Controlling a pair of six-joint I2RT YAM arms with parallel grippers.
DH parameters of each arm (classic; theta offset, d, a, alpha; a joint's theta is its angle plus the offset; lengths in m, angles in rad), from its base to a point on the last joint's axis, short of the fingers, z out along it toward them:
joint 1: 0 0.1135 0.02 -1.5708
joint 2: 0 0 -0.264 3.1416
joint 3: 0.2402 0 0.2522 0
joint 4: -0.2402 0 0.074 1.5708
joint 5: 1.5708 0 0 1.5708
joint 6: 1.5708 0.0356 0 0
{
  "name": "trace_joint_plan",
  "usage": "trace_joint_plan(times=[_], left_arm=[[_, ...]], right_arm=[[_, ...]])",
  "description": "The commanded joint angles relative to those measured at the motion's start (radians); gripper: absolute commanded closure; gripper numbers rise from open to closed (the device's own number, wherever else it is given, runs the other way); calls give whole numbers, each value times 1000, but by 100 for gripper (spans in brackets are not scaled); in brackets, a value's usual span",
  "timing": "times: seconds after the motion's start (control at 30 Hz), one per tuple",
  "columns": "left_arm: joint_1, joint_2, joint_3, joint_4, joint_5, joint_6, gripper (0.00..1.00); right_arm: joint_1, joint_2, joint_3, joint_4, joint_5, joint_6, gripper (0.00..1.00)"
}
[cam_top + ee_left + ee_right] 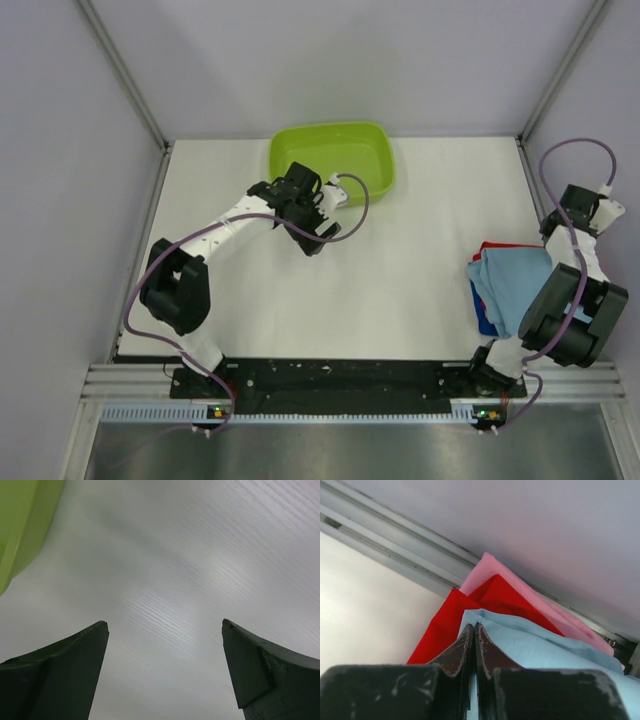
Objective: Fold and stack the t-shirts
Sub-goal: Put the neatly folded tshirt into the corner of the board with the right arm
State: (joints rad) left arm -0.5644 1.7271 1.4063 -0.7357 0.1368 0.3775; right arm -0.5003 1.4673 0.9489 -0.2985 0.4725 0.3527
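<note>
At the table's point(400, 270) right edge the tees lie in one pile. The light blue tee point(505, 280) is on top, the red tee point(445, 630) shows under it, and the dark blue tee point(484, 322) peeks out at the near side. The right wrist view also shows a pink layer point(490, 567) at the far side, against the wall rail.

The right gripper point(474, 626) is over the pile with its jaws pressed together and its tips at the light blue tee's edge. I cannot tell whether any cloth is pinched between them. The left gripper point(164, 622) hangs with its jaws wide apart over bare table beside the green basin point(383, 160), holding nothing.

The step looks like settling the top tee on the stack. To do it well, the blue edge should be squared to the red edge below before letting go, since the blue sits a little askew. The jaws should open fully and the gripper lift straight up, so no fold trails along and pulls the layers out of line. A sideways drag would likely skew the red tee too. The left arm is well apart and need not help.
</note>
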Motion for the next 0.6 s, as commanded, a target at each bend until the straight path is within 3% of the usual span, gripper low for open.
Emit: trace_joint_plan(times=[0.0,0.17,0.2,0.27,0.33,0.5,0.57], left_arm=[[-3,-6,17,4,-6,18,1],[-2,-1,11,9,-9,23,1],[-2,-3,13,9,-8,23,1],[-3,0,13,9,-8,23,1],[-2,0,14,7,-5,24,1],[0,0,22,4,-17,37,1],[0,-17,17,19,-55,47,1]], right_arm=[[0,-13,45,21,107,29,100],[-1,14,57,32,72,-14,100],[-1,18,53,39,58,-24,96],[-1,16,51,50,32,-50,79],[2,7,59,61,-27,-101,55],[67,-64,103,50,-83,-245,31],[101,-122,117,52,-115,-271,1]])
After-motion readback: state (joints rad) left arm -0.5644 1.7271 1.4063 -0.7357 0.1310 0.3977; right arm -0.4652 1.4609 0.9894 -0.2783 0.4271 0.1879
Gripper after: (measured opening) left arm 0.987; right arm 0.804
